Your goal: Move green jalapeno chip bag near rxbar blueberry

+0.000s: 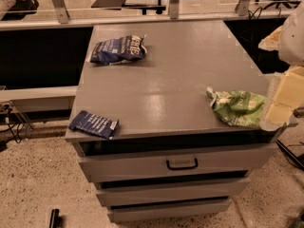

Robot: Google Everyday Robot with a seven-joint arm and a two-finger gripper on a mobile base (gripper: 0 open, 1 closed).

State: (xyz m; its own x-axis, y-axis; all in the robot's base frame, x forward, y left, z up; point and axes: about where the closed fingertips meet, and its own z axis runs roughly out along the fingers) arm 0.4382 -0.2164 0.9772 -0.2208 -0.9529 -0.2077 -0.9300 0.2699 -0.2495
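Note:
The green jalapeno chip bag (237,107) lies crumpled near the front right corner of the grey cabinet top (171,75). The rxbar blueberry (93,124), a small flat dark blue wrapper, lies at the front left corner, far from the bag. My gripper (280,106) shows as a pale yellowish shape at the right edge of the view, right beside the bag's right end. I cannot tell whether it touches the bag.
A puffy dark blue chip bag (118,49) lies at the back left of the top. The cabinet has drawers (180,164) below, and the top one has a dark handle. A railing and office chairs stand behind. The floor is speckled.

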